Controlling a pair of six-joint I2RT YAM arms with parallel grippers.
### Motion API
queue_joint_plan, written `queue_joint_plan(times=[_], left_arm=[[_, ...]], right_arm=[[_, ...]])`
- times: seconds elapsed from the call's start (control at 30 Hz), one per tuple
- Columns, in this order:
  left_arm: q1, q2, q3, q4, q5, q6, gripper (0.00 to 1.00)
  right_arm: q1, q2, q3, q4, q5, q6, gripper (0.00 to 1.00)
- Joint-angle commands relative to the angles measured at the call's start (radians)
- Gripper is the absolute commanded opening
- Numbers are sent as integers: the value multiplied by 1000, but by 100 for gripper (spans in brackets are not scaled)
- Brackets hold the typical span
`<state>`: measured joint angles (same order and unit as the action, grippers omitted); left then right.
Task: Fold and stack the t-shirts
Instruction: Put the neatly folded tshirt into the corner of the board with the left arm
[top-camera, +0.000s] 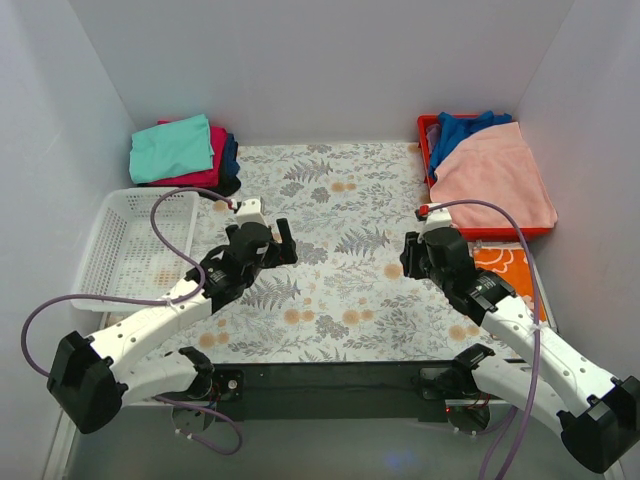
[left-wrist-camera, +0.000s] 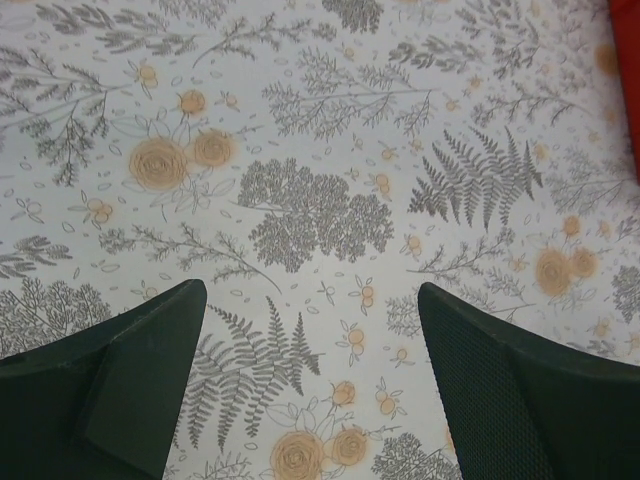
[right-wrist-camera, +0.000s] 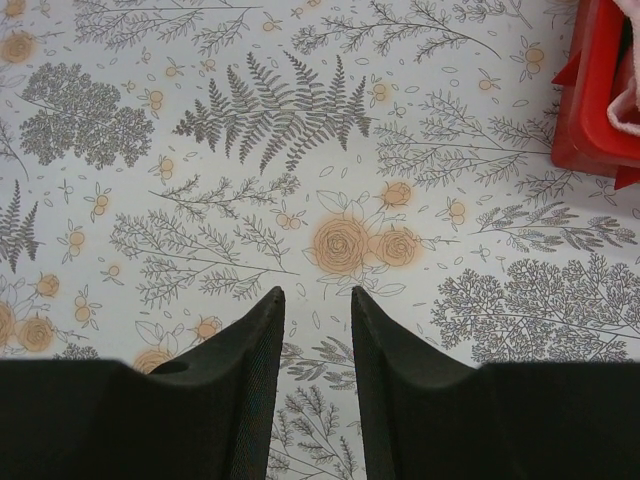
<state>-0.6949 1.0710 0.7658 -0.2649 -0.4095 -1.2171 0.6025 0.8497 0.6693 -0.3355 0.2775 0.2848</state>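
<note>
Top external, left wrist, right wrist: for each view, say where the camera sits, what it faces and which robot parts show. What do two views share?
Top external: above and behind the robot, looking down at the floral tablecloth; left arm, right arm, left hand, right hand show.
Left wrist: on the left arm, facing the tablecloth; two fingers, wide apart.
Right wrist: on the right arm, facing the tablecloth; fingers narrowly parted.
Shared: the red bin, in top external and right wrist.

Covering the middle of the frame: pale tablecloth (top-camera: 340, 290) printed with grey ferns and orange roses. Sitting at left edge: white slatted basket (top-camera: 125, 245). Standing at upper right: red bin (top-camera: 424, 150). Showing just below it: orange floral cloth (top-camera: 508, 262). Running along bottom: black base board (top-camera: 330, 380).
</note>
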Motion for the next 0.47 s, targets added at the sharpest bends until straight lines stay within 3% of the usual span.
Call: queue_joint_plan(times=[0.0, 0.43], left_arm=[[-63, -3, -23, 4, -83, -59, 86], [-167, 52, -31, 26, -176, -51, 89]], right_arm=[[0, -6, 3, 18, 20, 2, 40], [2, 9, 4, 27, 45, 8, 40]])
